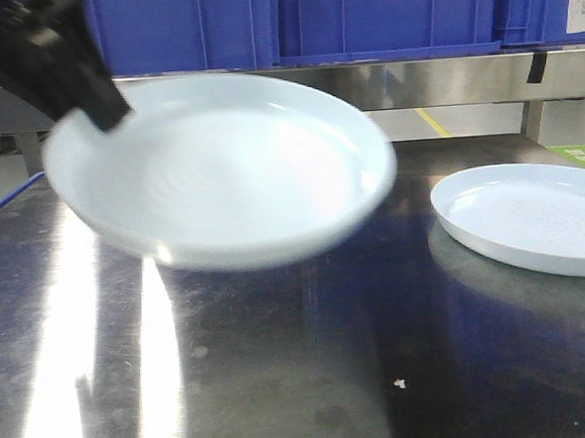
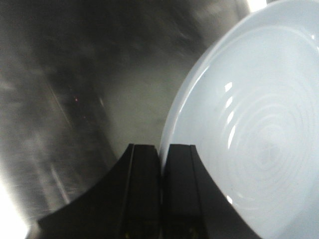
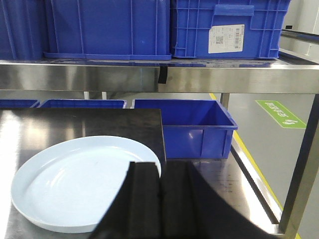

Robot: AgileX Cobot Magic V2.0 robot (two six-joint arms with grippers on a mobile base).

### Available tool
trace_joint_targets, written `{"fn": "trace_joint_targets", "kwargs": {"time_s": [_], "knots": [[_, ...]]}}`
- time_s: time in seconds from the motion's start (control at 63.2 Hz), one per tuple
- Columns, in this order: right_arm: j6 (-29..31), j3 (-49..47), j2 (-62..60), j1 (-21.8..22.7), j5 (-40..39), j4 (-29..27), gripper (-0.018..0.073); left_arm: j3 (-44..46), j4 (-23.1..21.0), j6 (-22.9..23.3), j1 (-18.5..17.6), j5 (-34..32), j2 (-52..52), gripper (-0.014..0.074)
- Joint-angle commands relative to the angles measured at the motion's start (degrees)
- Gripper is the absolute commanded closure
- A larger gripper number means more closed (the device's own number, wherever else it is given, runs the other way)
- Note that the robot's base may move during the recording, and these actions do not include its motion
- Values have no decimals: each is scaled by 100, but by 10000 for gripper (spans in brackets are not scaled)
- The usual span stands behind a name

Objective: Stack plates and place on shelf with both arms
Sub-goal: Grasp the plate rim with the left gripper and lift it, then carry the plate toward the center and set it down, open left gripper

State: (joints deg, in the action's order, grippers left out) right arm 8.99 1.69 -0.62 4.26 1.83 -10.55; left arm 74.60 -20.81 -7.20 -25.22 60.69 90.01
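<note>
My left gripper (image 1: 91, 97) is shut on the left rim of one pale bluish-white plate (image 1: 220, 169) and holds it tilted above the steel tabletop; the plate is motion-blurred. In the left wrist view the fingers (image 2: 162, 149) pinch that plate's (image 2: 249, 124) edge. The second plate (image 1: 531, 214) lies flat on the table at the right. In the right wrist view my right gripper (image 3: 160, 167) is shut and empty, its tips over the right rim of that plate (image 3: 75, 184). The shelf's steel rail (image 1: 443, 79) runs behind the table.
Blue crates (image 1: 389, 14) stand on the shelf rail (image 3: 149, 77). A lower blue crate (image 3: 194, 124) sits beyond the table's far edge. The dark steel tabletop (image 1: 282, 378) is glossy with glare. A shelf post (image 3: 301, 179) stands at the right.
</note>
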Motion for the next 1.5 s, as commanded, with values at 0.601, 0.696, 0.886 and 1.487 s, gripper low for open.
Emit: {"fn": "trace_joint_targets", "kwargs": {"time_s": [0.601, 0.696, 0.886, 1.487], "knots": [[15, -96, -118, 35, -516, 40, 503, -104, 164, -25, -942, -684, 1011, 501], [15, -96, -118, 35, -516, 40, 503, -104, 164, -25, -942, -634, 1011, 455], [15, -96, -118, 35, -516, 40, 503, -104, 164, -25, -942, -530, 998, 256], [15, -96, -118, 35, -516, 40, 503, -529, 1589, 327, -286, -1201, -1876, 290]]}}
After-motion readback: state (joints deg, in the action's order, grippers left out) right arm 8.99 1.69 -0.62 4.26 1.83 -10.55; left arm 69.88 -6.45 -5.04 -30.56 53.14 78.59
